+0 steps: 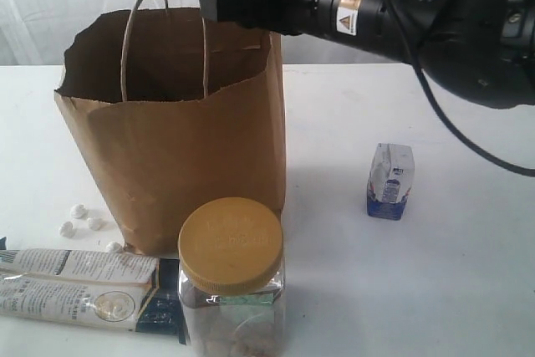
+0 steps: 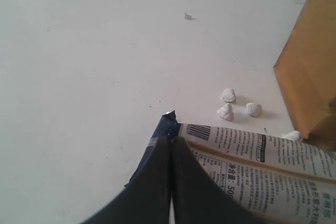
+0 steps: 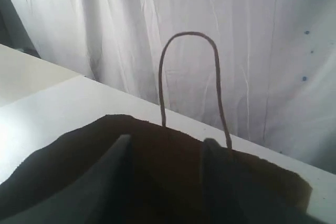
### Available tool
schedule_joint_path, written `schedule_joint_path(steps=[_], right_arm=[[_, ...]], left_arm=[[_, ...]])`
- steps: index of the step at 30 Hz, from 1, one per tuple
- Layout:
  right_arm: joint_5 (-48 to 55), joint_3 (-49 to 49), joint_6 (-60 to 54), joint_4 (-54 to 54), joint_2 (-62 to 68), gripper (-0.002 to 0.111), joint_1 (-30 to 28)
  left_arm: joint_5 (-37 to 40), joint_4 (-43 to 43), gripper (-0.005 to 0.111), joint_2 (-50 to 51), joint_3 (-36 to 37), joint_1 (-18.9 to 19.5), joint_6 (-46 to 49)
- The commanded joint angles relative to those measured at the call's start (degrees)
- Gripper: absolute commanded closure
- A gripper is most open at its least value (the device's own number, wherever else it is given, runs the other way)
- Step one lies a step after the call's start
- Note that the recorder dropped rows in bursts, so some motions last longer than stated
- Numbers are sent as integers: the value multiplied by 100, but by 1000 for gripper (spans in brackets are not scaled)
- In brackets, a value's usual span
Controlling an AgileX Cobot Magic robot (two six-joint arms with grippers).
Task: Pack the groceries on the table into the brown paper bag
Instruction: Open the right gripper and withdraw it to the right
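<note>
The brown paper bag [image 1: 180,148] stands open on the table [image 1: 435,273]. My right gripper [image 1: 238,2] hangs over the bag's mouth; in the right wrist view it [image 3: 165,148] is open above the dark inside, with nothing between its fingers. The clear jar with the yellow lid [image 1: 231,277] stands in front of the bag. The twin packet [image 1: 84,286] lies to the jar's left. My left gripper [image 2: 170,140] is shut and held well above the table. The small white-blue carton [image 1: 389,181] stands to the right. Can, bottle and pouch are out of view.
A few small white lumps [image 1: 84,219] lie on the table by the bag's left foot, also seen in the left wrist view as lumps [image 2: 227,103]. The bag's twine handle [image 3: 189,77] rises in front of a white curtain [image 3: 262,51].
</note>
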Motion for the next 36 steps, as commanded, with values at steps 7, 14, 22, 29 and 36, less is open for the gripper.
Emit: schedule_joint_path(steps=[7,14,22,29,36], right_arm=[[4012,-18,-1018,-143,-1409,94,-17],[6376,26,-1391,-417,-1632,97,-17],[6920,340,-1338,77,-1632,97,-17],[8348,532,-2063,1248,-1632,97,-17],[8640,955,-2248,1827,-1644,97,-17]], left_arm=[[-45,-52,107,-26,6,-21,-52],[-45,-52,107,-26,6,-21,-52],[-45,-52,107,-26,6,-21,-52],[-45,-52,107,-26,6,-21,-52],[-45,-52,107,-26,6,-21,-52]])
